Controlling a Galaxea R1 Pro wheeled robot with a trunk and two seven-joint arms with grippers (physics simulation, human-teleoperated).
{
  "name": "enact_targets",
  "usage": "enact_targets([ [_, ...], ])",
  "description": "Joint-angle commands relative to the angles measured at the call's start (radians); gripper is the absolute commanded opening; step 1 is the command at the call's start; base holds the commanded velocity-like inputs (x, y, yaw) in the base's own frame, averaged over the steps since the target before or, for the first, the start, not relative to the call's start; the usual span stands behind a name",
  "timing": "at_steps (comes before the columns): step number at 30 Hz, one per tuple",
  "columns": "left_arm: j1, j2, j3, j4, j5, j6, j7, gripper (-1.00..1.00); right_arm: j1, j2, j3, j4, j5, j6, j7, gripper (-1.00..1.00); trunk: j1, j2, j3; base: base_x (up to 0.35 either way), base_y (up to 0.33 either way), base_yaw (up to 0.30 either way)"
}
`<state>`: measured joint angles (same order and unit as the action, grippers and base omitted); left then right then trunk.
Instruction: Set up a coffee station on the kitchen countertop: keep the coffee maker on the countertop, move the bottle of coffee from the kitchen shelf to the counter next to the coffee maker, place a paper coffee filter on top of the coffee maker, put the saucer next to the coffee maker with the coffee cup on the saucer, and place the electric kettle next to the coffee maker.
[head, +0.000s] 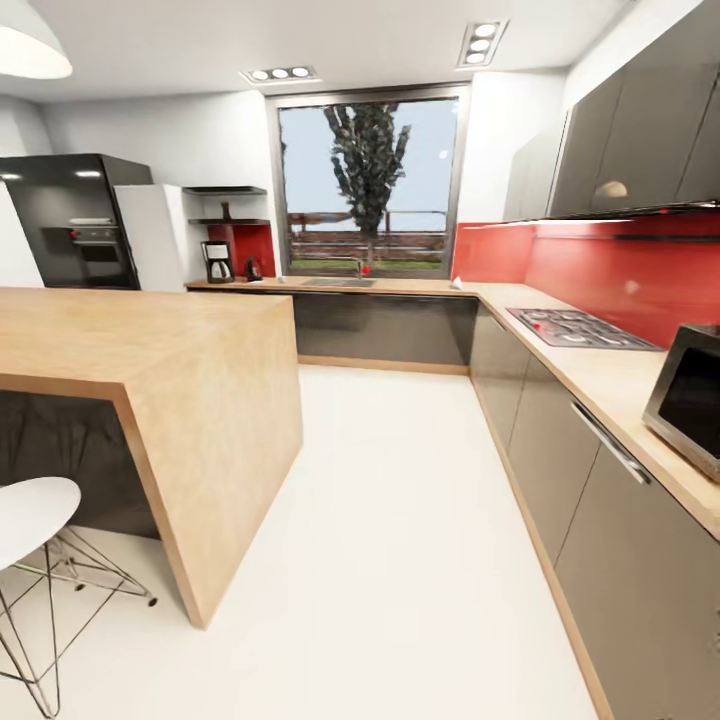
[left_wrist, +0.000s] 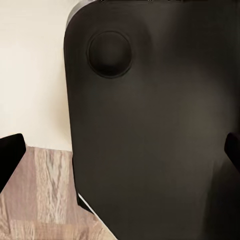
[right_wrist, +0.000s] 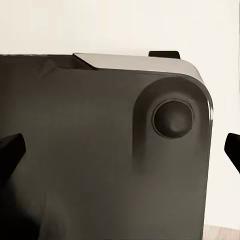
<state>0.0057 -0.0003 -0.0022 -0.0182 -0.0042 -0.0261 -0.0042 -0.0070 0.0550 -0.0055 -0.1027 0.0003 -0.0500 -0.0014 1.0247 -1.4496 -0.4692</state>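
The robot stands well back in the kitchen, looking down the white floor (head: 400, 520) toward the far counter (head: 400, 286) under the window (head: 368, 180). The coffee maker (head: 217, 262) sits at the left end of that counter, in the upper left of the head view, with a small dark object just beside it that may be the electric kettle (head: 253, 268); it is too small to be sure. Above them, a dark bottle (head: 226, 211) stands on the lower shelf (head: 228, 221), most likely the bottle of coffee. The saucer, cup and paper filter cannot be made out at this distance.

In the left wrist view, the left gripper (left_wrist: 122, 150) shows dark fingertips at both frame edges, standing well apart with nothing between them, above the robot's dark base (left_wrist: 150, 125). In the right wrist view, the right gripper (right_wrist: 122, 147) looks the same: tips spread wide, empty, over the same dark body.

By its look, the bottle should be rigid and fairly light, though smooth and liable to slip; a firm pinch around the body below the neck seems best. The kettle would be heavier and best taken by its handle. The filter, being thin paper, will crumple easily and calls for a light pinch at its rim.

A wooden island (head: 150, 350) fills the left foreground, with a white stool (head: 30, 515) at lower left.
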Motion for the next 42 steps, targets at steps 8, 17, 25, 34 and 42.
enact_targets([
  [8, -0.007, -0.001, -0.004, -0.02, -0.006, -0.01, 0.001, 1.0, -0.001, 0.0, -0.001, -0.044, 0.0, -0.003, -0.001, 1.0, 0.0, 0.0, -0.001, 0.303, 0.0, -0.22],
  [17, -0.068, 0.039, 0.002, -0.239, -0.002, -0.014, 0.014, 1.0, -0.001, -0.032, -0.001, -0.238, 0.004, -0.002, -0.005, 1.0, 0.0, 0.0, -0.001, 0.336, 0.0, -0.017],
  [25, -0.23, 0.048, 0.043, -0.282, 0.002, -0.075, 0.015, 1.0, -0.001, -0.064, -0.001, -0.506, 0.006, -0.078, -0.005, 1.0, 0.0, 0.0, -0.001, 0.338, 0.0, 0.0],
  [34, -0.242, 0.075, 0.055, -0.232, 0.003, -0.21, 0.015, 1.0, -0.001, -0.07, -0.132, -0.495, 0.005, -0.155, -0.002, 1.0, 0.0, 0.0, -0.001, 0.34, 0.0, 0.0],
  [42, -0.242, 0.075, 0.055, -0.215, 0.003, -0.228, 0.015, 1.0, -0.001, -0.07, -0.141, -0.488, 0.004, -0.157, -0.003, 1.0, 0.0, 0.0, -0.001, 0.34, 0.0, 0.0],
])
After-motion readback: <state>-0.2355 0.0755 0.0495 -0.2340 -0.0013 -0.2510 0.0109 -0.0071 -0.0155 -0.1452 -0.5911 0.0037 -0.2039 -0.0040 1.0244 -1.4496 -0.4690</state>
